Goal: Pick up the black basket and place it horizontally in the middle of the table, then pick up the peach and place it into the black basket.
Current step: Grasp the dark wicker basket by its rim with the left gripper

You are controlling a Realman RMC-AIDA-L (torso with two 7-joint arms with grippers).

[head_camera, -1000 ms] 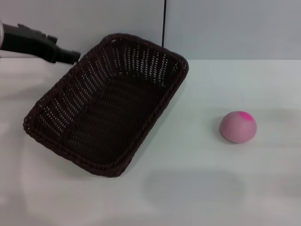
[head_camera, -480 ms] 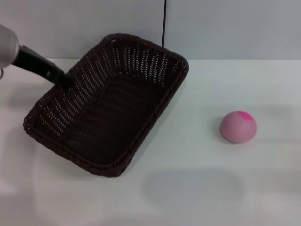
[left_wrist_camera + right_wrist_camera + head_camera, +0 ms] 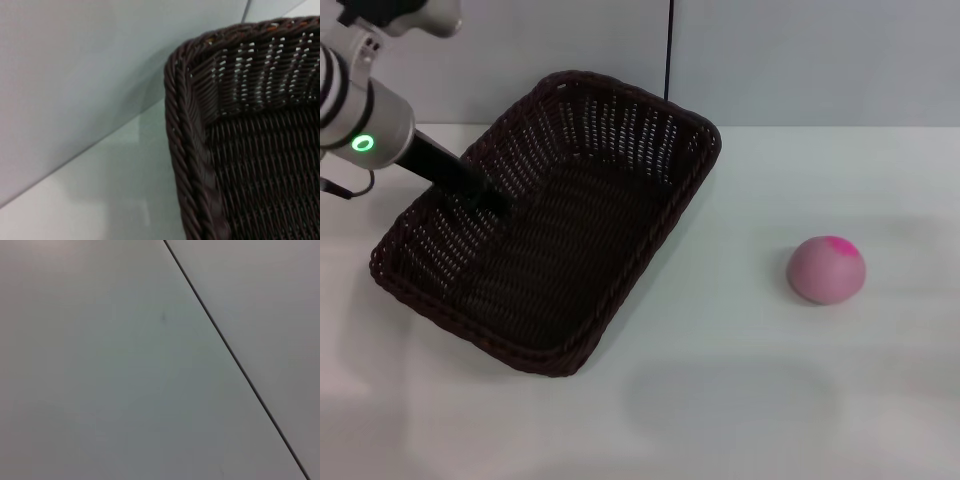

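Observation:
The black basket (image 3: 560,240) lies on the white table (image 3: 770,390) at the left, turned at a slant with its far corner pointing to the back. The peach (image 3: 827,269) sits alone on the table to the right, well apart from the basket. My left gripper (image 3: 488,197) reaches down from the upper left and sits at the basket's left long rim, its dark tip just inside the wall. The left wrist view shows the basket's braided rim (image 3: 192,150) and a corner close up. My right gripper is out of view.
A grey wall with a dark vertical seam (image 3: 669,50) stands behind the table. The right wrist view shows only a plain grey surface with a dark line (image 3: 235,360). White tabletop lies between the basket and the peach.
My left arm has swung down and to the right, from outside the basket's left rim to over that rim. The basket and the peach have not moved.

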